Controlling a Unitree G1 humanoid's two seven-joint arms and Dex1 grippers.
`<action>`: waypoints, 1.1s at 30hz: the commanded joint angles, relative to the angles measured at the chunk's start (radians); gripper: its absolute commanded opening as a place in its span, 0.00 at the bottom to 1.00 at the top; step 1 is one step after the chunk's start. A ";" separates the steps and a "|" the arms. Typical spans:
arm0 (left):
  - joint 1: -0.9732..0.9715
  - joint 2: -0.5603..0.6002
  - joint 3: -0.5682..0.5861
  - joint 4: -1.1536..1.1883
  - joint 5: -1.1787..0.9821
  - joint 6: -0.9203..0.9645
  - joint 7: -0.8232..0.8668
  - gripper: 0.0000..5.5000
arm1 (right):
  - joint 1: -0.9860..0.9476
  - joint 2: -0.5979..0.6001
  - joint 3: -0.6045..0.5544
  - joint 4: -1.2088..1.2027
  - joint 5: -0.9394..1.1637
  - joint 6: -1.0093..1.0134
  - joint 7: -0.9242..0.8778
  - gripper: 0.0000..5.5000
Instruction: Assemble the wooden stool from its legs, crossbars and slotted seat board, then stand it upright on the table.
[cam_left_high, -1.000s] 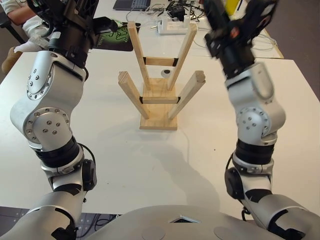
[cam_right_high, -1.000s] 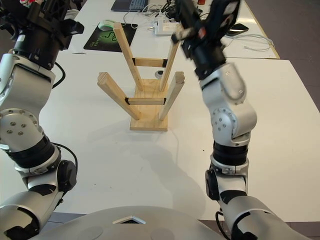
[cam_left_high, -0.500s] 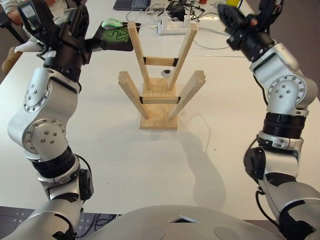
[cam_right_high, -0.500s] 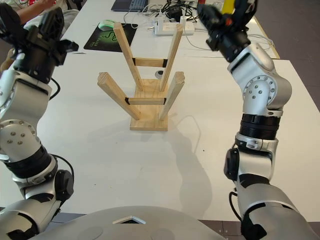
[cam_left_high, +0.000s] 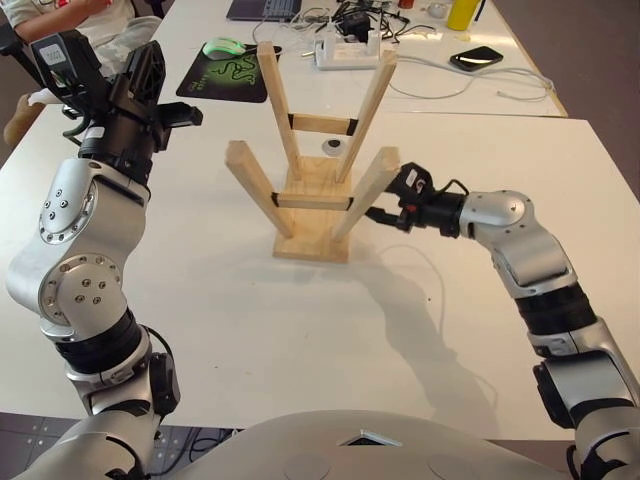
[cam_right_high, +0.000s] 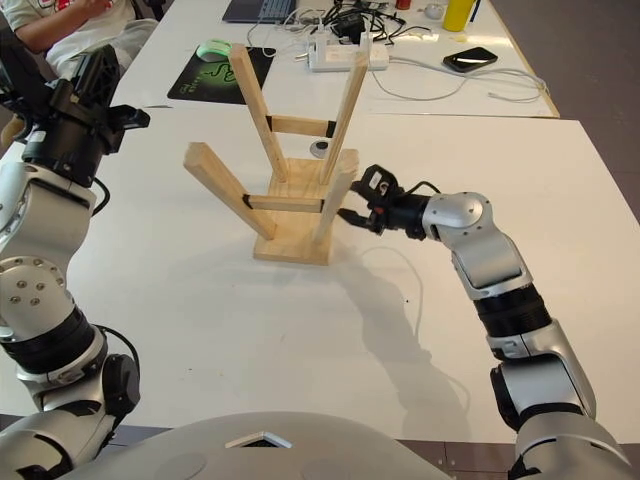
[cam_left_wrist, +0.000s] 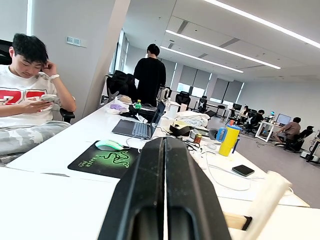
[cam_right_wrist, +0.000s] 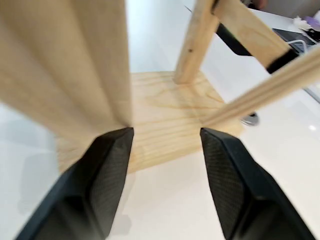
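The stool (cam_left_high: 312, 190) is upside down near the middle of the white table (cam_left_high: 240, 330). Its seat board (cam_left_high: 305, 247) lies flat on the top. Its 4 legs stick up & lean out. 2 crossbars join the legs: one at 12 o'clock (cam_left_high: 320, 124), one at 6 o'clock (cam_left_high: 312, 201).

The R pincer (cam_right_wrist: 166, 135) is low, at 3 o'clock of the stool. It's part open w/ nothing btwn its fingers. One finger (cam_right_wrist: 107, 165) sits just beside the leg at 3 o'clock (cam_left_high: 366, 192); can't tell if it touches. The seat board's edge shows thru the gap.

The L pincer (cam_left_high: 148, 70) is up in the air at 10 o'clock of the stool, well apart from it. Its fingers (cam_left_wrist: 150, 200) are pressed tight together & hold nothing.

Room to move: lots of bare table at 6 o'clock of the stool, down to the near edge, & more at 9 & 4 o'clock. At 12 o'clock a small round thing (cam_left_high: 333, 146) sits just behind the seat board. Past the far edge is another table w/ a mouse pad (cam_left_high: 225, 80), a mouse (cam_left_high: 225, 47), a power strip (cam_left_high: 348, 52), a phone (cam_left_high: 476, 58) & cables.
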 joint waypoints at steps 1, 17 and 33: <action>0.037 0.020 0.016 -0.016 0.029 -0.003 -0.010 0.00 | 0.036 0.013 -0.010 -0.179 0.118 0.090 0.070 0.45; 0.036 0.044 0.058 -0.088 0.071 -0.038 -0.038 0.00 | -0.262 -0.178 0.064 0.413 -0.313 -0.170 -0.070 0.45; 0.245 0.035 -0.095 -0.059 0.143 -0.034 -0.186 0.31 | -0.435 0.199 -0.070 0.868 -0.352 -0.429 -0.384 0.45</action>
